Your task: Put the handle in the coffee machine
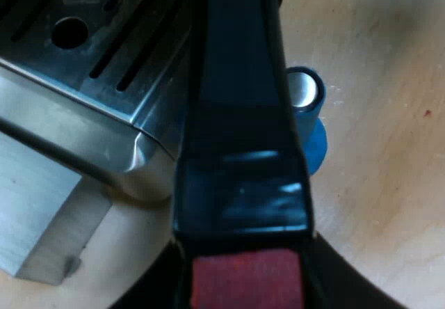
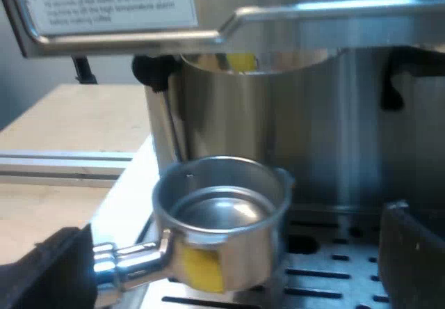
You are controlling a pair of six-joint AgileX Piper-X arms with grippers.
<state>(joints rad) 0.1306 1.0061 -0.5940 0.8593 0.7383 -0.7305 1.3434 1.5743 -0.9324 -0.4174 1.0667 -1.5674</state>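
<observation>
Wooden table [image 1: 379, 204] lies under left tool [image 1: 243, 284] pinching red-ended handle [image 1: 240, 114], half-hiding blue tamper [image 1: 314, 142]; right tool [image 2: 226, 274] spread.

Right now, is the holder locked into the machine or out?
Out. The holder hangs below the brew head, over the drip tray, a clear gap above its rim.
</observation>
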